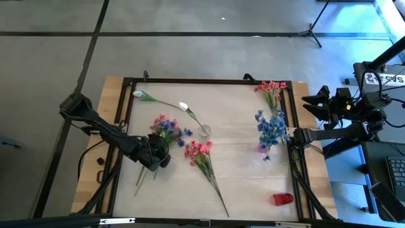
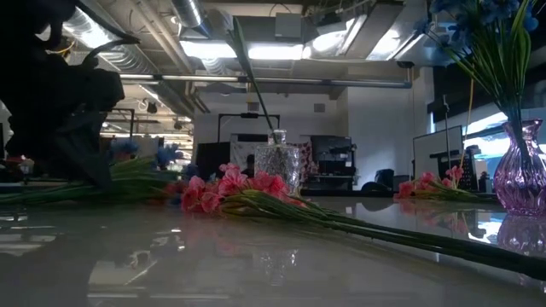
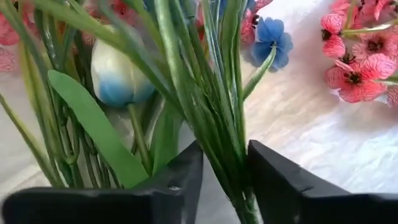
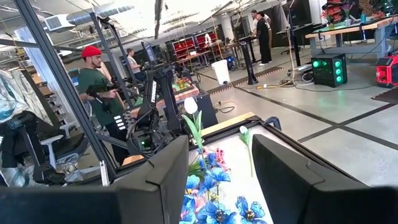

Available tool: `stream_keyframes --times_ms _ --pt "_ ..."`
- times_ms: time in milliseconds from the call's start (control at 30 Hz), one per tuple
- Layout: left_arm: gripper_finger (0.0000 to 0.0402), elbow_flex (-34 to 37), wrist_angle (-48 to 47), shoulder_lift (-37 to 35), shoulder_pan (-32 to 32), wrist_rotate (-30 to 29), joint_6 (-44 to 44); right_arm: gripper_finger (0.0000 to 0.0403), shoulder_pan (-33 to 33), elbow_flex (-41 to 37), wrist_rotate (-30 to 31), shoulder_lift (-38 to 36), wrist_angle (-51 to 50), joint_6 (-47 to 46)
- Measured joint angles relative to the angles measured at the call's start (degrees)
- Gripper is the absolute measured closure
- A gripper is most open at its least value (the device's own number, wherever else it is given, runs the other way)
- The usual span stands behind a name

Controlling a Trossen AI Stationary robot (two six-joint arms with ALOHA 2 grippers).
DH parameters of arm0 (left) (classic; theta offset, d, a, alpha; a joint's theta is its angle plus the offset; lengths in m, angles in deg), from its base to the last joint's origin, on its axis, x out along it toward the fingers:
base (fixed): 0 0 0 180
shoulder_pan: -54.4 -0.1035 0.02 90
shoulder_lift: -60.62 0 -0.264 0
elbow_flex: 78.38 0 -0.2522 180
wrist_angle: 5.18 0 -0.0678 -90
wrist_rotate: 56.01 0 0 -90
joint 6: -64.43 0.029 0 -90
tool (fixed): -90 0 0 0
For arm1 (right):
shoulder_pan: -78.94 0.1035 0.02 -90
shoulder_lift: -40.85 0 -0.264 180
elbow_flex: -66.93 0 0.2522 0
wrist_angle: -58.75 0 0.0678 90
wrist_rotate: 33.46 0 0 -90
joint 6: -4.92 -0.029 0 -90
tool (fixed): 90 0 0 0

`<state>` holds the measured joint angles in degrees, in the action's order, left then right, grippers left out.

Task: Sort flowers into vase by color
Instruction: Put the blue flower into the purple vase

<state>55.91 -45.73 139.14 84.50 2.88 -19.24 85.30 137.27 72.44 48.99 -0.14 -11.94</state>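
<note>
High view, left pincer: the left pincer [image 1: 156, 157] was low over the left half of the surface [image 1: 240, 158], at the stem end of a mixed bunch [image 1: 166, 128] of pink and blue blooms, seemingly placed to draw one sprig out by its stem.
High view, right pincer: the right pincer [image 1: 297, 135] waited at the right edge, beside the blue flowers [image 1: 272, 126] standing in a vase.
High view, sorted so far: pink flowers [image 1: 271, 88] lay near the far right corner and a white bud [image 1: 183, 107] leaned from the clear glass vase [image 1: 204, 131] near the middle, so colours looked partly separated.
High view, unsorted: a pink sprig [image 1: 199, 151] lay loose, its stem running toward the near edge.
Low view: the glass vase [image 2: 277, 162] stood upright behind the lying pink sprig [image 2: 226, 188]; a purple vase [image 2: 520, 175] at the right edge held blue stems upright.
Left wrist view: its dark fingers [image 3: 183, 180] stood on either side of a clump of green stems [image 3: 217, 112], narrowly parted; whether they already pinched the stems could not be told. A white-and-blue bud [image 3: 115, 78] lay just beside the clump.
Right wrist view: the fingers [image 4: 161, 180] stood spread, holding nothing, blue blooms [image 4: 208, 199] between and beyond them.
Judgement: separating a single colour from that tangled clump looked like the difficulty.
</note>
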Motion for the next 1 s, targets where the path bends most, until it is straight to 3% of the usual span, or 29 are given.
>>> stream_keyframes --times_ms 200,500,700,1000 --pt "0.0385 -0.24 1.70 0.02 1.84 -1.14 7.53 0.0227 0.01 0.00 -2.65 0.00 0.09 0.00" --pt "0.0382 -11.18 0.03 -2.80 8.74 -0.04 22.45 0.0227 0.01 -0.02 -13.69 0.59 7.68 3.54" --pt "0.0379 -19.33 -4.16 -3.61 12.73 2.76 25.09 0.0227 -0.01 -0.04 -19.28 4.95 13.29 5.12" --pt "0.0381 -22.40 -9.14 -3.68 12.94 -8.72 28.91 0.0227 0.01 -0.07 -22.22 14.50 14.51 6.29"
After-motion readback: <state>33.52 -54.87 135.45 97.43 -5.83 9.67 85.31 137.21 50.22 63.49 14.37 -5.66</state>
